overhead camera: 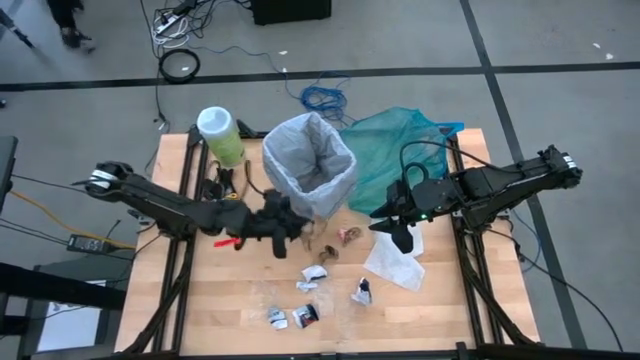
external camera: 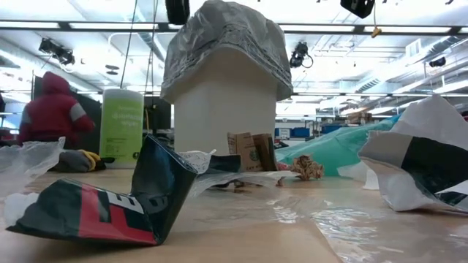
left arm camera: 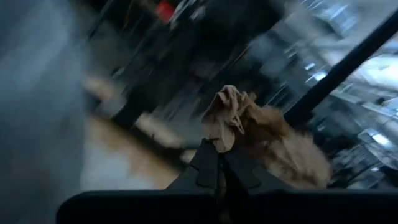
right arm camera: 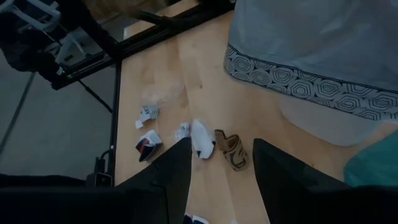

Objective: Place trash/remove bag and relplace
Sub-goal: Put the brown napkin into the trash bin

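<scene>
The white bin (overhead camera: 322,195) stands at the table's far middle, lined with the pale grey-white bag (overhead camera: 308,158), whose rim is folded over the bin's top (external camera: 223,44). Small scraps of trash (overhead camera: 314,276) lie scattered on the table nearer than the bin. My left gripper (overhead camera: 293,227) is beside the bin's left near side, shut on a brown wad (left arm camera: 227,118). My right gripper (right arm camera: 221,171) hangs open above the table to the right of the bin, over a white napkin (overhead camera: 395,262). It touches nothing. My left gripper pinches the brown crumpled wad by its lower end (left arm camera: 219,144) between its two fingertips (left arm camera: 208,168). The rest of the wad sticks out past the fingertips, clear of the table as far as the left wrist view shows.
A teal-green plastic bag (overhead camera: 405,145) lies right of the bin. A green canister (overhead camera: 221,135) stands at the far left. A dark wrapper with red print (external camera: 110,204) and a brown paper piece (external camera: 252,151) lie on the table. A person in a red hooded jacket (external camera: 51,109) is beyond the table.
</scene>
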You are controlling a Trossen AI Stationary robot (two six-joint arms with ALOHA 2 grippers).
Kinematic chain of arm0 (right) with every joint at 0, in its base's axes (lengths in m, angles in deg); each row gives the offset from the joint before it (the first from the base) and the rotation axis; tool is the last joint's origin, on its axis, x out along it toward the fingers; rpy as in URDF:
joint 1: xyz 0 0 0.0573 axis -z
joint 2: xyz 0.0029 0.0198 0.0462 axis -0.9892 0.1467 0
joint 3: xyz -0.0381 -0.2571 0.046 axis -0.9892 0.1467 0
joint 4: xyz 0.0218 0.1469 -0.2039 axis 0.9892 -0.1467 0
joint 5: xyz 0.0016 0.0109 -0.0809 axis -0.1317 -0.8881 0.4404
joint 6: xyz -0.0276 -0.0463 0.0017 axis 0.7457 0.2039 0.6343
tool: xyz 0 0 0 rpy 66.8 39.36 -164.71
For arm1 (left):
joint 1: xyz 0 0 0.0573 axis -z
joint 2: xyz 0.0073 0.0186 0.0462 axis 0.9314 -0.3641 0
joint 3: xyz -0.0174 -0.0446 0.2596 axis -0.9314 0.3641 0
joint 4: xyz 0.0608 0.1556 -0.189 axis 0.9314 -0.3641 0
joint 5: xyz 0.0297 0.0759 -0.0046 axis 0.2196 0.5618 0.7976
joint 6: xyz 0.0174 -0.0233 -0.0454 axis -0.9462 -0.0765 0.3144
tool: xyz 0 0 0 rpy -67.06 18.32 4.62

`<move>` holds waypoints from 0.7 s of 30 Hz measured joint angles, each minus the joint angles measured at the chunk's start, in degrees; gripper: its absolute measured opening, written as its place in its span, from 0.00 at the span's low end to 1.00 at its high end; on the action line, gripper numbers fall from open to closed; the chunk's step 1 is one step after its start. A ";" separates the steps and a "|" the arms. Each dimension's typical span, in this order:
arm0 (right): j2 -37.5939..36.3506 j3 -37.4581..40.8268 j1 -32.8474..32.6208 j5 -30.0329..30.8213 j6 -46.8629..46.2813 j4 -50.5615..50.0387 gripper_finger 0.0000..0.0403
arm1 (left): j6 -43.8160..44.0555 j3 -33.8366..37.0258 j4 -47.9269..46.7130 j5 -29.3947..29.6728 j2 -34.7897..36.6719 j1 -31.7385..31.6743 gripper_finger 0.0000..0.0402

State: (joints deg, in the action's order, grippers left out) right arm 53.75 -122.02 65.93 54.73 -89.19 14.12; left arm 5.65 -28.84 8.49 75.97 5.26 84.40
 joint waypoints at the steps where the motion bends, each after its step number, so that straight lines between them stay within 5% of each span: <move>1: 0.00 0.00 0.00 0.00 0.00 0.25 0.40 | -1.09 -1.37 -0.48 0.04 0.33 0.00 0.02; 6: 0.00 0.00 0.00 0.28 -0.02 0.89 0.40 | -11.54 -10.37 -1.93 0.09 0.98 0.06 0.02; 12: 0.00 0.00 0.00 0.42 -0.02 1.64 0.40 | -27.96 -19.80 -13.96 11.49 0.65 -4.21 0.02; 21: 0.00 0.00 0.00 0.39 -0.63 1.85 0.40 | -28.84 -22.94 -27.22 12.76 0.58 -13.96 0.02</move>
State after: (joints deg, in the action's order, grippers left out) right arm 53.75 -122.02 65.93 55.12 -89.82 15.98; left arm -23.19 -51.78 -18.73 88.74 5.84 70.44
